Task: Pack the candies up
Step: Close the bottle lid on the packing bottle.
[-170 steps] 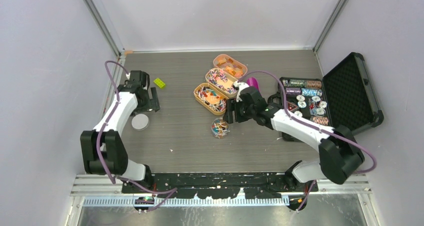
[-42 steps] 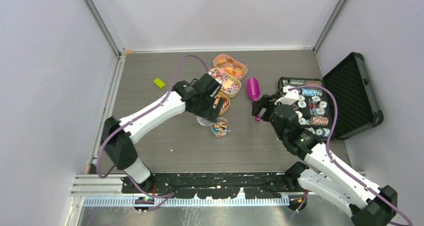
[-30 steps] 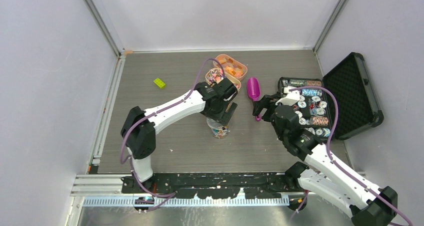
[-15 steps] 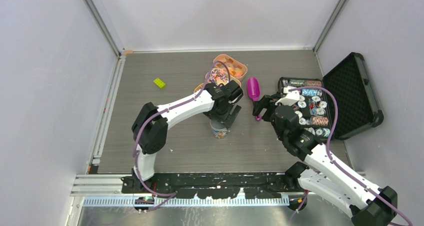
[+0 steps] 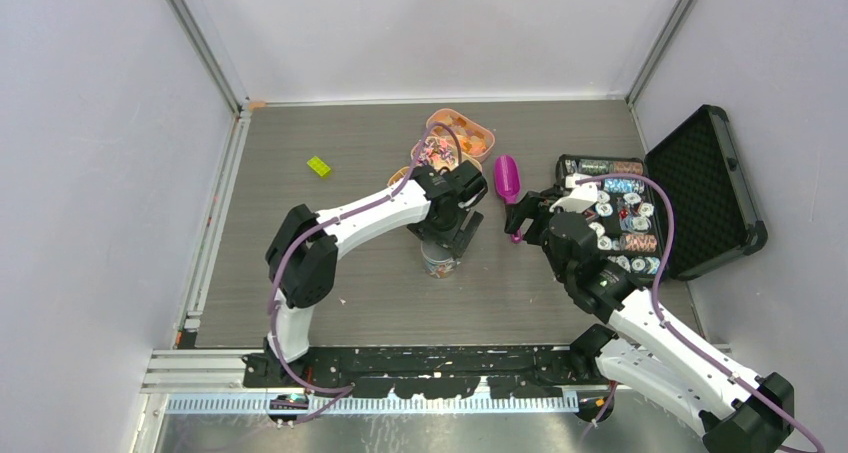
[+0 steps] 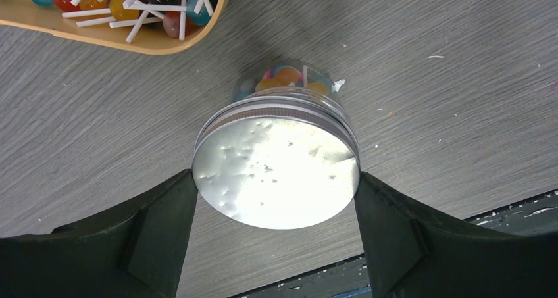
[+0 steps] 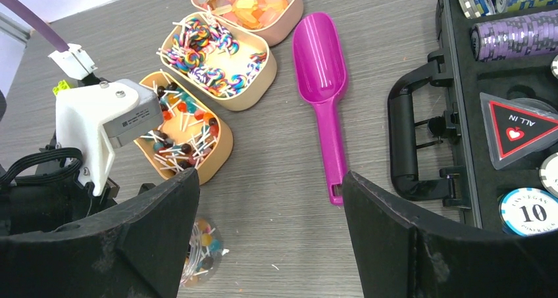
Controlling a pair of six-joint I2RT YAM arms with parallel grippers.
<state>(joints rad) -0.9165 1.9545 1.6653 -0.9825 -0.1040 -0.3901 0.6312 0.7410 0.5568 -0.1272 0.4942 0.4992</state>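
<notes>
Our left jaws are clenched on the silver lid (image 6: 276, 173), one finger pressing each side of its rim at 3 and 9 o'clock. The lid sits squarely over the glass jar (image 5: 438, 264). The candies (image 6: 287, 76) are in that jar and show through its wall just past the lid at 12 o'clock. We cannot tell whether the lid rests on the threads or hangs just above them.

Our right jaws are released, spread wide and empty. They hang over the desk (image 5: 350, 303) near the handle end of the magenta scoop (image 7: 320, 68), which lies at 2 o'clock from the jar.

A few seconds back the lid lay alone on the desk at 9 o'clock and the jar stood open with the right jaws beside it. Since then the left arm (image 5: 365, 213) has carried the lid across and settled there, and the right arm (image 5: 600, 283) has drawn off toward 3 o'clock. We judge that filling is over and closing is in hand. The lid must now seat flat and turn without tipping the jar.

Beyond the jar at 12 o'clock lie the lollipop tray (image 6: 131, 40) and its neighbours. The black case (image 5: 700, 188) lies open at 3 o'clock.
</notes>
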